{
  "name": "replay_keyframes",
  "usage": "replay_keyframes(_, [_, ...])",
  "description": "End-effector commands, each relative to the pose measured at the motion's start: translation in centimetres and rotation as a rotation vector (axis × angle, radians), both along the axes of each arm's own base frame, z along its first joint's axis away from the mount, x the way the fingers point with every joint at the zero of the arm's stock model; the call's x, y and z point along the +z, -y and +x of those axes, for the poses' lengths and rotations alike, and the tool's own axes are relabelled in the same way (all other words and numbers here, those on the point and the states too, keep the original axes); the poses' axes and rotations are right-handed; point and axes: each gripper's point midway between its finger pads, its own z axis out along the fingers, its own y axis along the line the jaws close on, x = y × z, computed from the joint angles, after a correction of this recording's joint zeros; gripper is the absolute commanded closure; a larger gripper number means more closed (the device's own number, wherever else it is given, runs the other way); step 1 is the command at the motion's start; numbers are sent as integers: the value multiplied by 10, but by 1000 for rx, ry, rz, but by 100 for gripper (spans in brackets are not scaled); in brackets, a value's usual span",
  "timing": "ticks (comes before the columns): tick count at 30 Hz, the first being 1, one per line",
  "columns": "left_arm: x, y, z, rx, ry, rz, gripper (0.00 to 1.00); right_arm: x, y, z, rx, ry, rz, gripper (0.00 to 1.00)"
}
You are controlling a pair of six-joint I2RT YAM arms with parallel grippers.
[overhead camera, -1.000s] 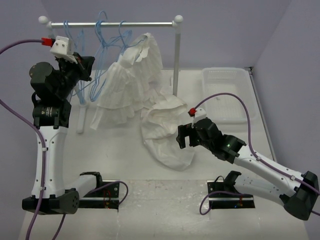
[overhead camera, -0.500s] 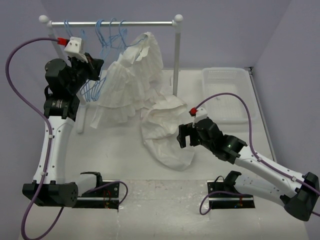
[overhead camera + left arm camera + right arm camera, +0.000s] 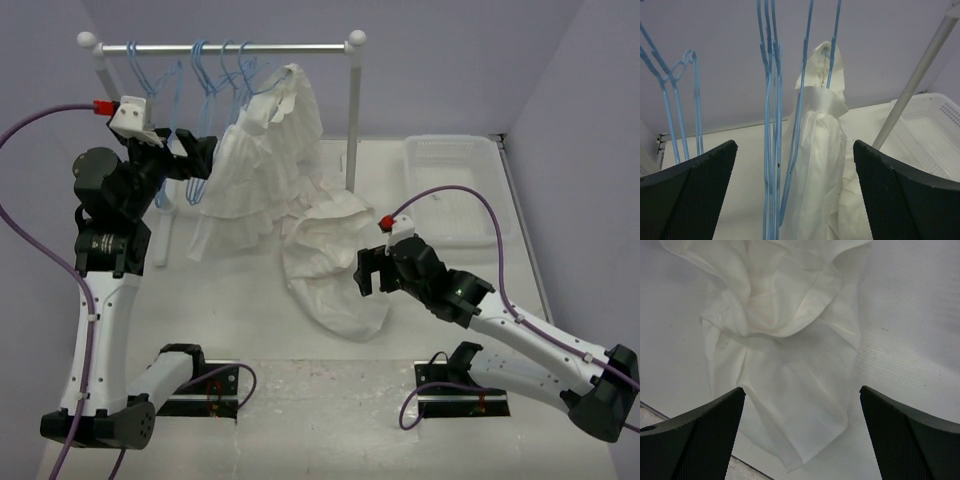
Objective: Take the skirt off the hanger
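Observation:
The skirt (image 3: 330, 265), plain white and crumpled, lies flat on the table, off any hanger; in the right wrist view the skirt (image 3: 790, 340) fills the middle. My right gripper (image 3: 365, 270) hovers open at its right edge, jaws wide over the fabric (image 3: 802, 390). Several light-blue wire hangers (image 3: 205, 90) hang from the rail; I cannot tell which one is the task's hanger. My left gripper (image 3: 203, 160) is raised beside them, open, with blue hanger wires (image 3: 771, 150) hanging loose between its jaws (image 3: 795, 150), touching neither finger.
A ruffled white garment (image 3: 255, 170) hangs from one hanger at the rail's right end. The rail (image 3: 250, 46) rests on white posts (image 3: 352, 120). A white plastic basket (image 3: 450, 142) stands at the back right.
My left gripper went from shut to wide open, letting go of a blue hanger, and barely moved. The hangers still hang from the rail. The right arm has not moved.

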Motion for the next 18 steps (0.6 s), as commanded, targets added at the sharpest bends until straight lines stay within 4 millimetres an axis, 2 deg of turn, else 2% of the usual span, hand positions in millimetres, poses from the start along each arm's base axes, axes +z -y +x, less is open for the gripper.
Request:
replay_keyframes(1, [7, -8, -16, 61, -24, -70, 0, 27, 0, 5, -23, 57, 53, 1])
replay_keyframes(3, [-3, -17, -17, 128, -76, -142, 0, 34, 5, 7, -51, 75, 62, 1])
replay_keyframes(5, [-23, -17, -24, 143, -154, -181, 0, 43, 10, 8, -76, 97, 79, 1])
replay_keyframes(9, [-52, -12, -45, 125, -250, -176, 0, 53, 24, 8, -140, 122, 96, 1])
replay_keyframes(11, [-62, -19, -52, 162, -274, -171, 0, 59, 26, 6, -147, 133, 116, 1])
replay_keyframes(13, [-72, -23, -63, 187, -301, -156, 0, 60, 21, 3, -108, 130, 119, 1])
replay_keyframes(15, [-74, -29, -70, 217, -308, -146, 0, 57, 6, 1, -34, 108, 129, 1])
replay_keyframes(18, [-73, -31, -83, 222, -307, -134, 0, 38, -19, 2, 74, 63, 93, 1])
